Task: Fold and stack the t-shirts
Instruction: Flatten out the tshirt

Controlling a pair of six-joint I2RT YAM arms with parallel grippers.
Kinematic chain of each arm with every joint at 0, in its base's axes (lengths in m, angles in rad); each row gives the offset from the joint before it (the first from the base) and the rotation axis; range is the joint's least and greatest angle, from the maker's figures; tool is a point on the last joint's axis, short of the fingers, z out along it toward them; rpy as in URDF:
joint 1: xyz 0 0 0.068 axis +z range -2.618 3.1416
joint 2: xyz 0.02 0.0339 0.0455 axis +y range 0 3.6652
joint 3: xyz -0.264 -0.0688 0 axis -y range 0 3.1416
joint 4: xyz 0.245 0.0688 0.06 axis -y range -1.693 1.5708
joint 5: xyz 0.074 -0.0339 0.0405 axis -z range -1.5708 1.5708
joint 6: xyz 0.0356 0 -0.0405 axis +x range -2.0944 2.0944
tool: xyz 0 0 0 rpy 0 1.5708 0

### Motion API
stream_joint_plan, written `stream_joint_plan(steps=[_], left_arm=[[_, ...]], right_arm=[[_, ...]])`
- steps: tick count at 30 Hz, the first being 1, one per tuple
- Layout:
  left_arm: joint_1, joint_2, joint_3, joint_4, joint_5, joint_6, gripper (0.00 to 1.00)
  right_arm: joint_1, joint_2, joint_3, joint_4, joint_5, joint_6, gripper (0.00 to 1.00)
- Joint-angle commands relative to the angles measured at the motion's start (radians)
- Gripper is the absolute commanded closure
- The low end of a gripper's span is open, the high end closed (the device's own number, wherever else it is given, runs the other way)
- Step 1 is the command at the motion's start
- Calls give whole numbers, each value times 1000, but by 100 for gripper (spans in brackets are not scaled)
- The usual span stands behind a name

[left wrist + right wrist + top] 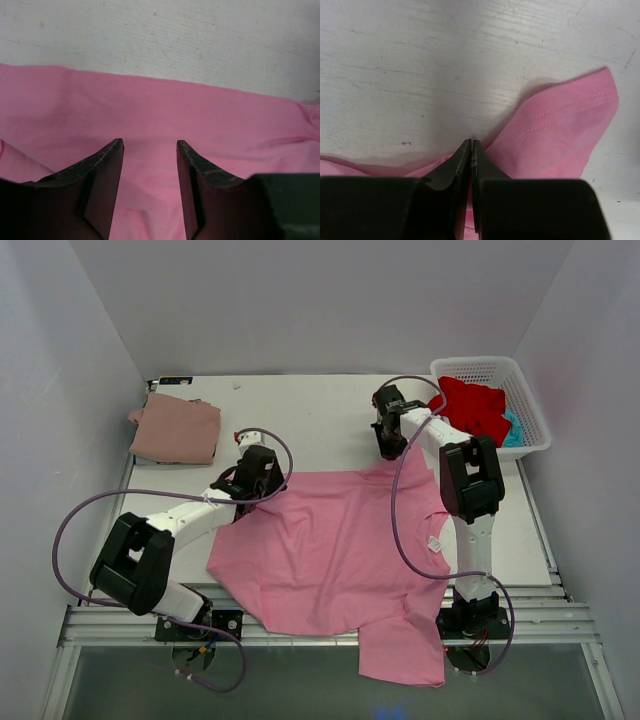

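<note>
My left pincer (150, 146) stands spread apart over the bright pink t-shirt (330, 550), gripping nothing. My right pincer (471, 144) is clenched on that shirt's hem. Only the overhead view shows the shirt spread across the worktop (330, 410), draping over its near edge, and the dusty rose t-shirt (175, 430) folded at the far left.
</note>
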Motion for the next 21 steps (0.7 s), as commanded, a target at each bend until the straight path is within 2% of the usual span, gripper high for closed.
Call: stream_joint_plan(steps=[1, 4, 8, 14, 16, 17, 21], left_arm=[[-3, -55, -8, 0, -23, -8, 43], [-3, -60, -16, -2, -26, -10, 43], [-3, -57, -30, 0, -29, -16, 43], [-3, -39, -33, 3, -14, -23, 44], [-3, -35, -31, 4, -6, -23, 44], [-3, -34, -31, 4, -6, -22, 44], [-3, -35, -28, 0, -15, -14, 44]], right_arm=[[2, -19, 133, 13, 55, 17, 92], [2, -22, 274, -1, 93, 9, 92], [0, -34, 365, -9, 133, -7, 92], [-1, -26, 303, 16, 120, -23, 91], [-1, 0, 251, 27, 62, -38, 79], [-1, 12, 240, 30, 26, -41, 69], [-1, 11, 122, 85, -2, -38, 62]])
